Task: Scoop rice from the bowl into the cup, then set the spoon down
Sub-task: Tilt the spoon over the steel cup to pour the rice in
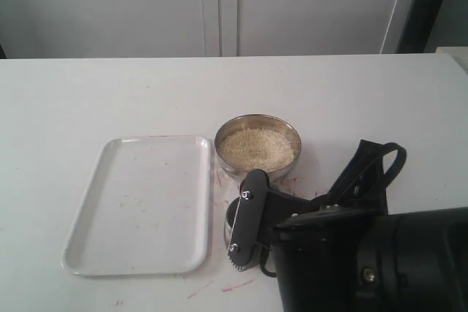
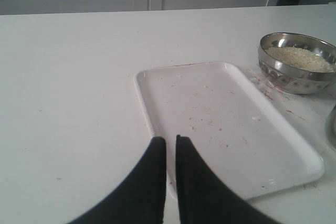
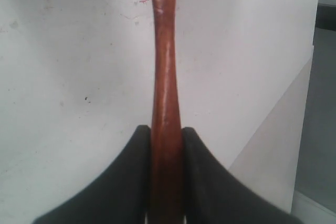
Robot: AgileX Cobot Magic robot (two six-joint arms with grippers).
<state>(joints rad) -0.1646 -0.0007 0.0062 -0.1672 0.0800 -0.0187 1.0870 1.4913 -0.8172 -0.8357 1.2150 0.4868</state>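
Observation:
The steel bowl (image 1: 257, 144) holds a flat bed of pale rice (image 1: 257, 148) at the table's middle; the left wrist view also shows the bowl (image 2: 294, 74) and its rice (image 2: 300, 59). My right gripper (image 1: 245, 224) hangs just in front of the bowl, covering most of the cup. A sliver of the cup (image 2: 332, 125) shows at the edge of the left wrist view. In the right wrist view my right gripper (image 3: 166, 128) is shut on the reddish-brown spoon (image 3: 164, 66) by its handle; the spoon's oval end is out of view. My left gripper (image 2: 170, 139) is part open and empty, above the tray's near edge.
A white rectangular tray (image 1: 95, 210) lies left of the bowl, speckled with small crumbs, and is seen as the tray (image 2: 294, 150) in the left wrist view. Red marks dot the table near the bowl. The right arm's black body (image 1: 373, 261) fills the lower right.

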